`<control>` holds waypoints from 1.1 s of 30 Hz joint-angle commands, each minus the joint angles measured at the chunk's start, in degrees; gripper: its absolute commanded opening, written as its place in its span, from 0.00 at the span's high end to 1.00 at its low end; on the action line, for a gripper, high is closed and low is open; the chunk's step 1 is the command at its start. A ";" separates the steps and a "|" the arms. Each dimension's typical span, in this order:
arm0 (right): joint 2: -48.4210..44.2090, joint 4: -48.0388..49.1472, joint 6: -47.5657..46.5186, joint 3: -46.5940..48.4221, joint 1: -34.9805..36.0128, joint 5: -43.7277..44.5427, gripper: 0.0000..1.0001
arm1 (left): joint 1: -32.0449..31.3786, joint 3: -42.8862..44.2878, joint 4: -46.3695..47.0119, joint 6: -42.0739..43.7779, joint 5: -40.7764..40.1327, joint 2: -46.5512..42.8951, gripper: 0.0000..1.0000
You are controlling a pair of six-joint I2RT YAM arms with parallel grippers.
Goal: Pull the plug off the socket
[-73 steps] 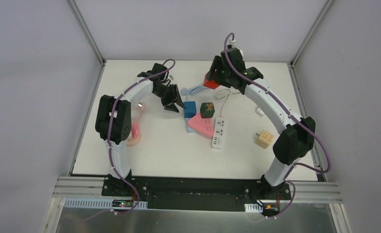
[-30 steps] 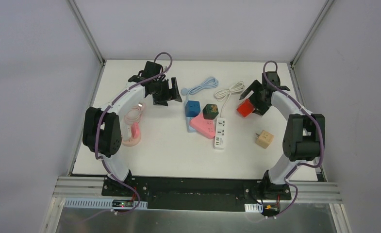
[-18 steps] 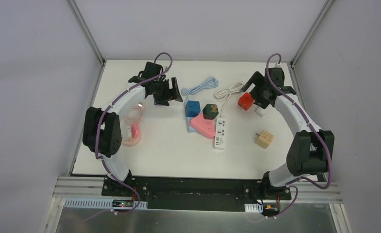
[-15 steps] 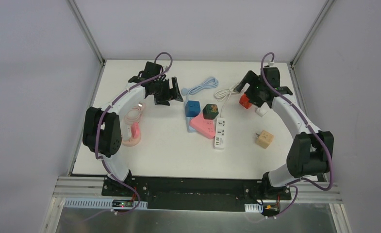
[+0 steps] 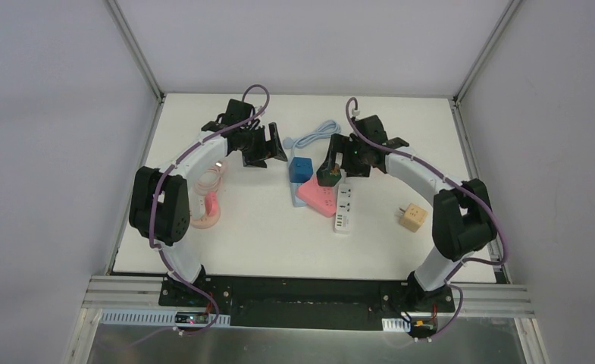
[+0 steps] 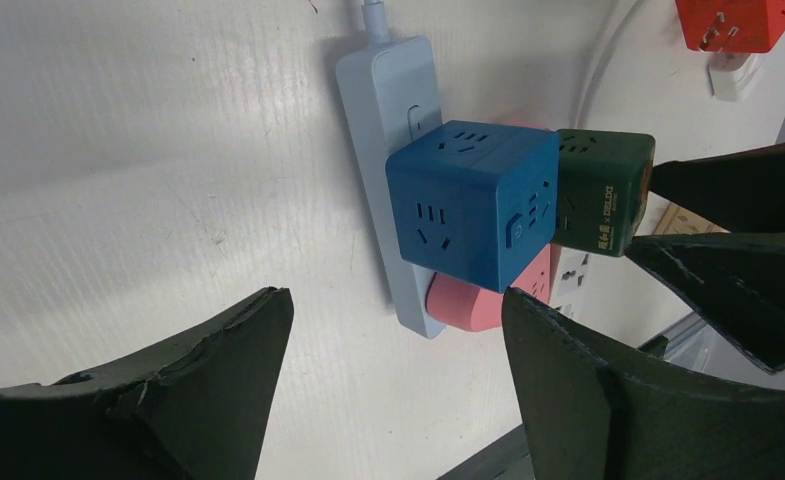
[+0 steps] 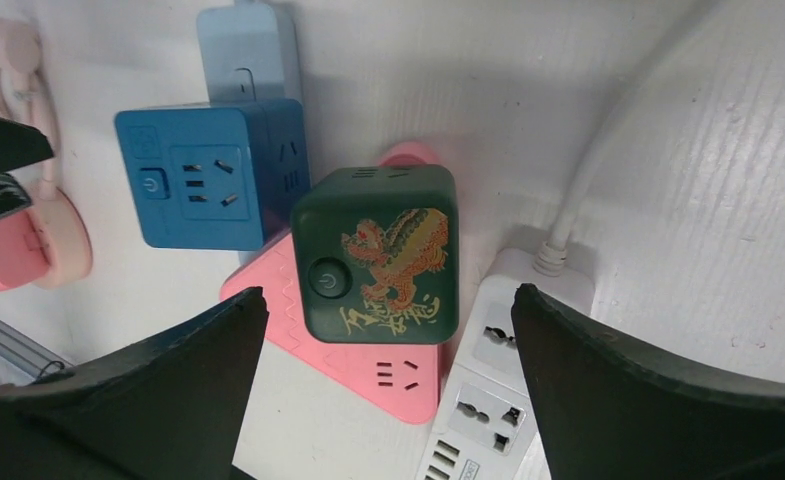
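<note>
The jaws of the right gripper are spread as wide as they go and nothing is held between them. The green cube plug is framed between the fingers and is seated on the pink socket strip. The red cube plug, carried by this arm a second ago, has been let go and is seen only in the left wrist view, roughly at 2 o'clock of the cluster. The arm has been swung back to the centre, so one plug is judged done and the green one next. The left gripper is held open and empty near the blue cube plug. In the right wrist view the blue cube is set close against the green cube's 10 o'clock side, so little finger room is left there. The white power strip crowds 4 o'clock, and free space is judged to lie straight up.
</note>
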 commanded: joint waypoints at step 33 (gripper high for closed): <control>11.21 -1.52 11.57 13.68 11.72 10.23 0.12 | -3.05 -5.51 0.86 -3.79 0.40 1.24 0.20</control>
